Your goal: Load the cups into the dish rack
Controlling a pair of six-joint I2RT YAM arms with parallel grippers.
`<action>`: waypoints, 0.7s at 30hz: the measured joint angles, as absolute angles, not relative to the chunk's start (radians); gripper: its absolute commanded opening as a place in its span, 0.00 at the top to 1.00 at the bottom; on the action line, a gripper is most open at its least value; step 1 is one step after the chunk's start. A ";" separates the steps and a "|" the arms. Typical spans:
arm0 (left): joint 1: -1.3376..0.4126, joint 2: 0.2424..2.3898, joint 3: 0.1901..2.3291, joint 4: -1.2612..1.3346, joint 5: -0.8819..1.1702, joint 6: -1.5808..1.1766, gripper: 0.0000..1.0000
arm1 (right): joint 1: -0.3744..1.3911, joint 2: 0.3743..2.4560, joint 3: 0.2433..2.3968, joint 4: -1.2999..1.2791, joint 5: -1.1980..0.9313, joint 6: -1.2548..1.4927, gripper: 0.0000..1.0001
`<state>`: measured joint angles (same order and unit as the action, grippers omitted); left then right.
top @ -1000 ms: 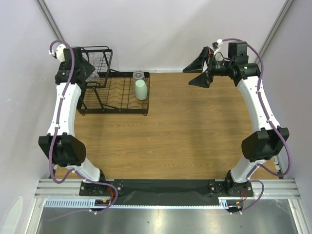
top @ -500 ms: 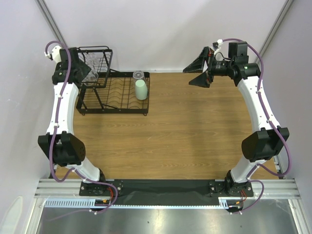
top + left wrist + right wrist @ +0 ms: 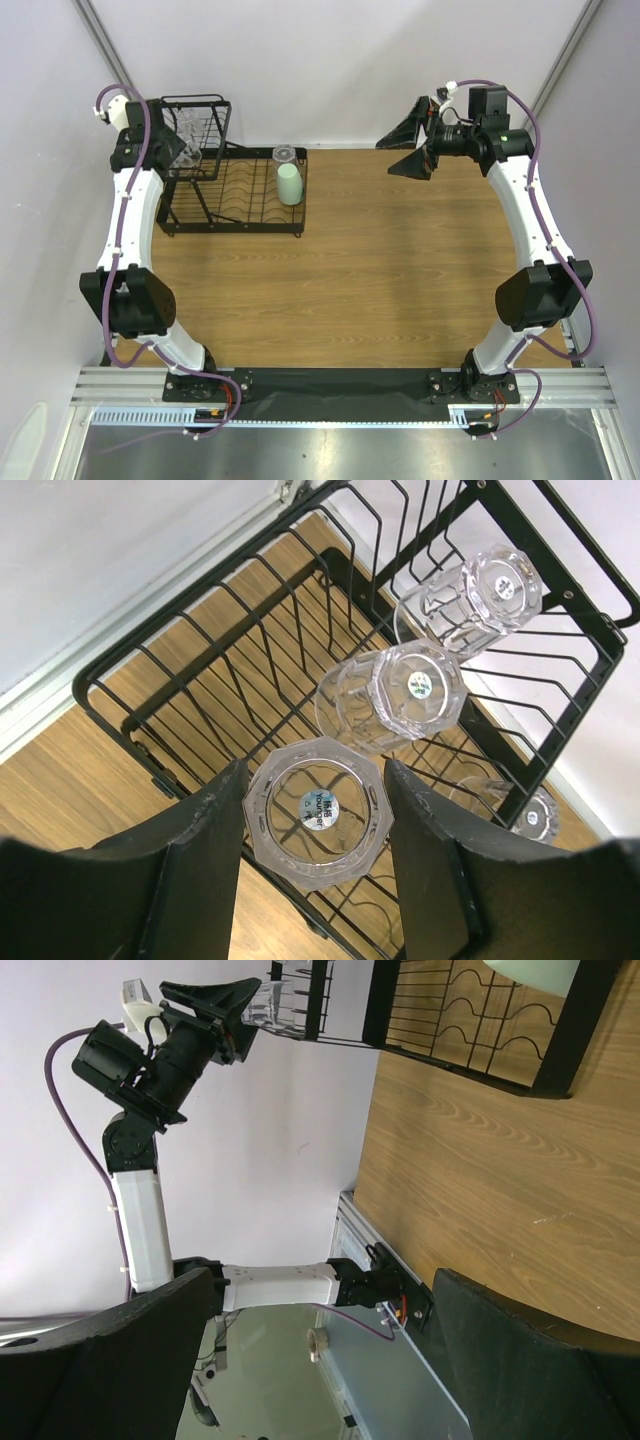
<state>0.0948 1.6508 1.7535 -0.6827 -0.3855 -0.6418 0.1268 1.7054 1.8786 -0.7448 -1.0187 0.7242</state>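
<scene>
My left gripper (image 3: 315, 772) is shut on a clear glass cup (image 3: 315, 815), base toward the camera, and holds it above the near edge of the dish rack's raised wire basket (image 3: 130, 670). Two more clear cups lie in the basket, side by side (image 3: 410, 690) (image 3: 490, 585). In the top view the left gripper (image 3: 180, 147) is at the far left, over the basket (image 3: 215, 100). A mint-green tumbler (image 3: 289, 184) and a clear cup (image 3: 284, 154) stand on the low plate tray (image 3: 235, 228). My right gripper (image 3: 410, 145) is open, empty and raised at the far right.
The rack sits against the back wall in the far left corner. White walls close in the left, back and right sides. The right wrist view shows the rack's tray (image 3: 470, 1020), the left arm (image 3: 170, 1050) and the table's near edge (image 3: 400, 1290).
My left gripper has moved a little to the left with the clear cup. The right arm has not moved.
</scene>
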 measured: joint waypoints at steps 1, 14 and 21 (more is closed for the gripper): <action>0.095 1.651 1.752 -0.680 -0.390 -0.638 1.00 | 0.127 1.706 1.878 -0.745 -1.019 0.724 0.00; 0.095 1.652 1.705 -0.597 -0.412 -0.617 1.00 | 0.127 1.707 1.866 -0.744 -1.019 0.724 0.00; 0.095 1.651 1.681 -0.549 -0.409 -0.607 1.00 | 0.127 1.707 1.863 -0.744 -1.019 0.725 0.01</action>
<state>0.0948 1.6512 1.6814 -0.5488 -0.4088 -0.6071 0.1268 1.7073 1.8626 -0.7437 -1.0191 0.7246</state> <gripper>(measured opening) 0.572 0.994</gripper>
